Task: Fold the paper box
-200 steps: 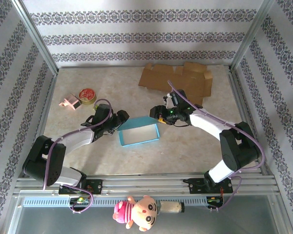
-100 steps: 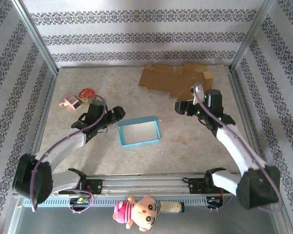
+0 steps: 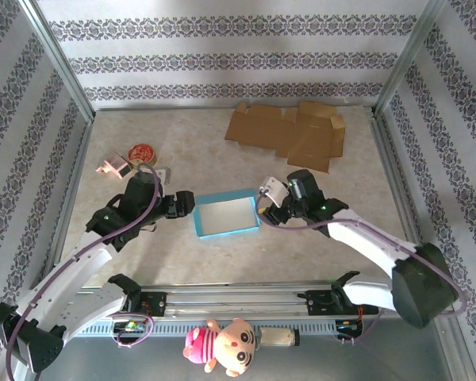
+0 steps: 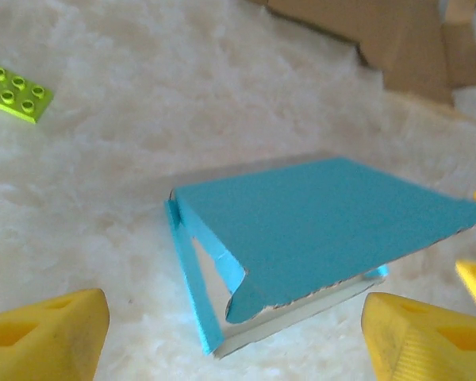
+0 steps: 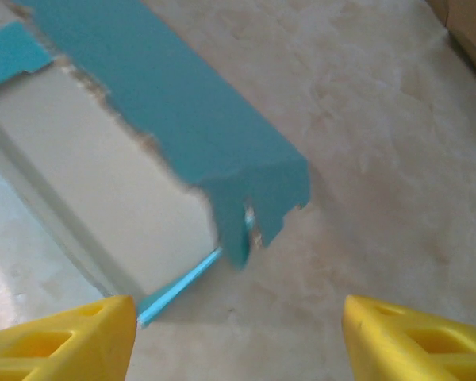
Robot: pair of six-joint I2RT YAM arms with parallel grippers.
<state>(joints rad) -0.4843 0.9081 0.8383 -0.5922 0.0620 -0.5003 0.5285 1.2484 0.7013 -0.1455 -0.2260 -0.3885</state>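
Observation:
The paper box (image 3: 226, 214) is a shallow blue tray with a white inside, lying flat in the middle of the table. My left gripper (image 3: 182, 205) stands open just off its left end. In the left wrist view the box (image 4: 317, 222) has one blue wall leaning inward over it, and the yellow fingertips (image 4: 44, 337) flank it with nothing between them. My right gripper (image 3: 268, 208) is open at the box's right end. In the right wrist view a torn-edged blue flap (image 5: 190, 111) and the white floor (image 5: 87, 182) lie ahead of the gripper (image 5: 238, 341).
A flattened brown cardboard sheet (image 3: 289, 131) lies at the back right. A red tape roll (image 3: 143, 152) and a small pink object (image 3: 111, 167) sit at the left. A green studded brick (image 4: 12, 91) lies left of the box. Metal frame posts and patterned walls enclose the table.
My right arm swung out to the back right, then came back down to the box's right end. My left gripper drew back slightly to the left. The box stayed in place.

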